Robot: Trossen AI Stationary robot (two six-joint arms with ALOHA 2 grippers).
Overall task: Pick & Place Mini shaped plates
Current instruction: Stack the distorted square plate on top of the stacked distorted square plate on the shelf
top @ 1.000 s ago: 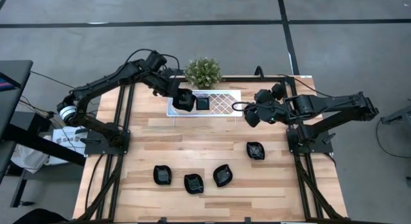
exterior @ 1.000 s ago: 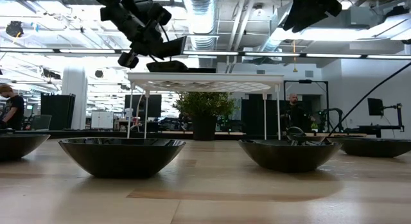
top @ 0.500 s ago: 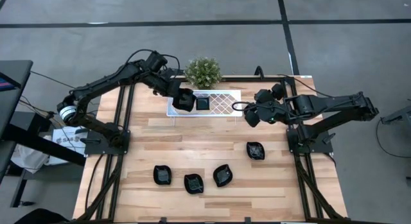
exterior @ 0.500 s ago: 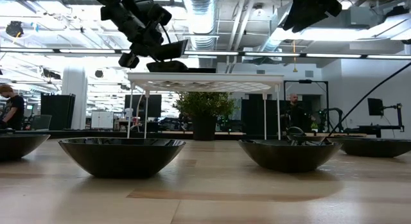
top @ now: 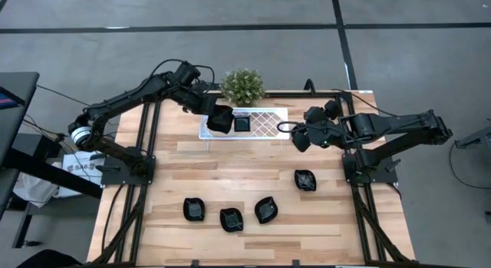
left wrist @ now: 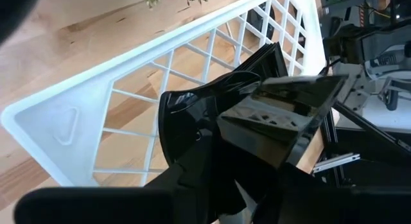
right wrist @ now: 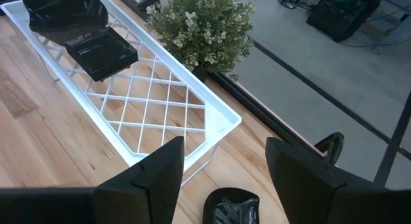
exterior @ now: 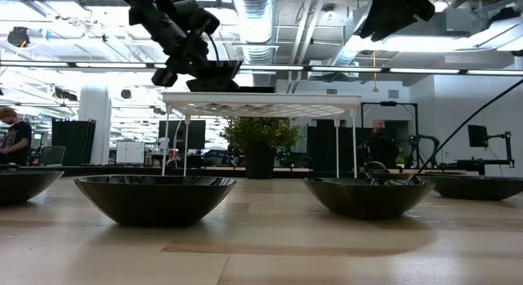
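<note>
A black plate (top: pixel 220 120) is seen over the left end of the white lattice tray (top: pixel 268 122), between the fingers of the left gripper (top: pixel 218 119); whether it is gripped or already released onto the tray cannot be told, but the fingers are slightly parted. A square plate (top: pixel 242 123) is set on the tray just beside it. Four more plates are laid on the wooden table (top: pixel 192 157) well in front of the tray: three in a row (top: pixel 194 210) (top: pixel 231 219) (top: pixel 266 210) and one (top: pixel 305 180) further right. The right gripper (top: pixel 298 134) is held just off the tray's right end, fingers spread wide and empty. A potted plant (top: pixel 243 85) is placed behind the tray.
</note>
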